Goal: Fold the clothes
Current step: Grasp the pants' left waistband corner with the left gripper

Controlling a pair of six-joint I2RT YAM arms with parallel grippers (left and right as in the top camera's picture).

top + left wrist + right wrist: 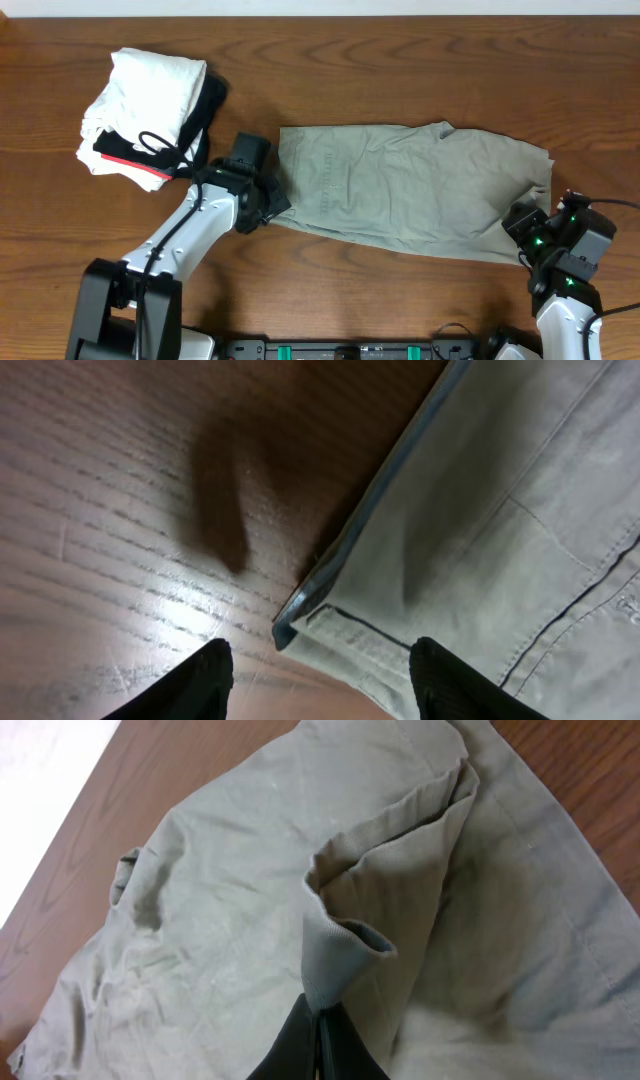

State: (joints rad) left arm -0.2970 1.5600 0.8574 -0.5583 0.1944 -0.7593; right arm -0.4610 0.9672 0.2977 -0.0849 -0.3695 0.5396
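Note:
The clothes (410, 190) lie spread across the middle of the wooden table, a khaki garment with stitched seams. My left gripper (275, 205) is at its lower left corner. In the left wrist view that gripper (320, 655) is open, and the hemmed corner of the clothes (500, 530) lies just ahead between the fingers. My right gripper (520, 225) is at the garment's lower right corner. In the right wrist view it (320, 1010) is shut on a raised pinch of the clothes (230, 920), which stands up in a small fold.
A pile of white garments (150, 95) with a black, red-striped one (135, 160) sits at the back left, close behind the left arm. The table's far edge (320, 14) runs along the top.

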